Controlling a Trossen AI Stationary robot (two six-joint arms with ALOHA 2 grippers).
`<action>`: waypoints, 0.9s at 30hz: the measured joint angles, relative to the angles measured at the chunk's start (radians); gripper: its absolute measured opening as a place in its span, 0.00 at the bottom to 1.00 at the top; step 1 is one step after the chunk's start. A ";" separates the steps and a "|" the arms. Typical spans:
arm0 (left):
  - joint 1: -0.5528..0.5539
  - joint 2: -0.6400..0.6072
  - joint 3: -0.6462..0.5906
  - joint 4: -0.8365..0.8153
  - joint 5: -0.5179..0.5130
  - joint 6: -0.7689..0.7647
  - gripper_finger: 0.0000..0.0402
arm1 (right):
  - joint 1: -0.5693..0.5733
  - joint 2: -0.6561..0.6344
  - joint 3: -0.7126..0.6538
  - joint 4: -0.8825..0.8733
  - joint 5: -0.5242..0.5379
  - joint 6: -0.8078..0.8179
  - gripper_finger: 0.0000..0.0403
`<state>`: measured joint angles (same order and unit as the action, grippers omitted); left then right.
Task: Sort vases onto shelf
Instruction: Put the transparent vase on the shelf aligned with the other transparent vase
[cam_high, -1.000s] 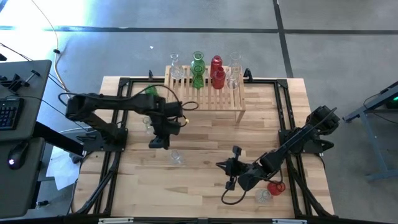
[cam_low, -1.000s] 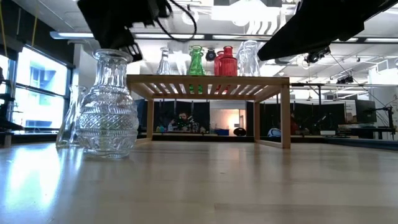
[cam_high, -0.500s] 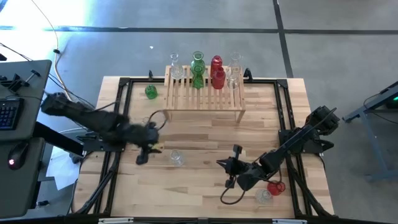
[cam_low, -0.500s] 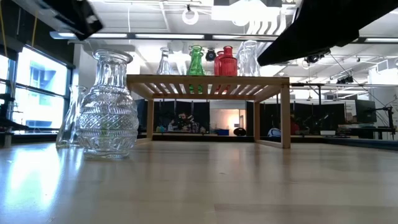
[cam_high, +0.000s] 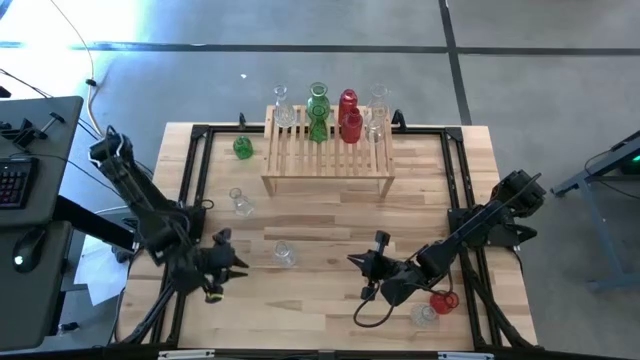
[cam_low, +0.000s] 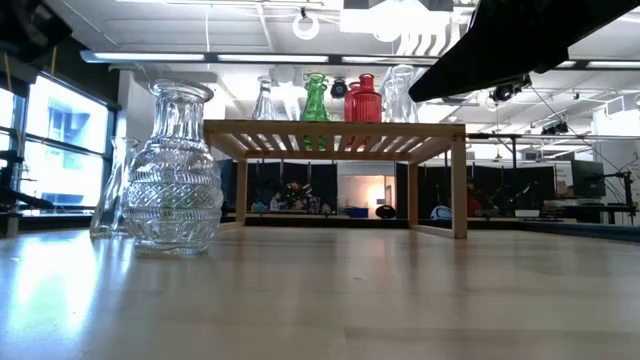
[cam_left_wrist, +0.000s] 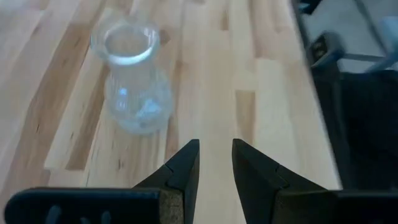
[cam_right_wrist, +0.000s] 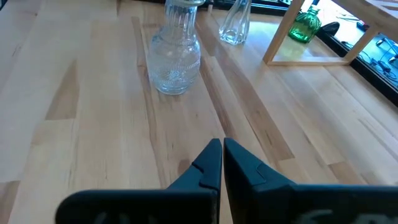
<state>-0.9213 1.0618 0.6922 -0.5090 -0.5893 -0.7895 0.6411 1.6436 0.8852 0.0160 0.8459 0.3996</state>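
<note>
1. Vases: six stand on the shelf (cam_high: 328, 150) at twelve o'clock on the table (cam_high: 330, 320): two clear vases (cam_high: 283, 112), a tall green vase (cam_high: 318, 104), two red vases (cam_high: 348, 112) and a clear one at the right end.
2. Loose pieces remain on the table: a small green vase (cam_high: 243, 148) just off the shelf's left end, a slim clear flask (cam_high: 240, 203) at ten o'clock, a cut-glass vase (cam_high: 284, 253) near the centre, and a red vase (cam_high: 445, 300) with a clear vase (cam_high: 424, 317) at five o'clock.
3. Change: the left gripper (cam_high: 228, 268) has pulled back from beside the shelf to eight o'clock, jaws slightly apart and empty. I judge a placement finished and the cut-glass vase next.
4. Right gripper (cam_high: 364, 268): parked at six o'clock, fingers pressed together, holding nothing, unmoved.
5. Writing: no brand, label or lettering is readable anywhere.
</note>
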 joint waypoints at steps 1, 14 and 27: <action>-0.012 0.031 0.000 0.001 -0.022 -0.030 0.21 | 0.000 0.000 0.000 0.000 0.000 0.000 0.00; 0.047 0.264 0.000 0.093 -0.228 -0.178 0.39 | 0.000 0.000 0.000 0.008 0.006 -0.016 0.00; 0.132 0.301 -0.018 0.176 -0.276 -0.117 0.62 | 0.000 0.000 0.000 0.009 -0.012 -0.042 0.00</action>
<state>-0.7892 1.3629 0.6747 -0.3332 -0.8656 -0.9062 0.6411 1.6435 0.8852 0.0253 0.8341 0.3577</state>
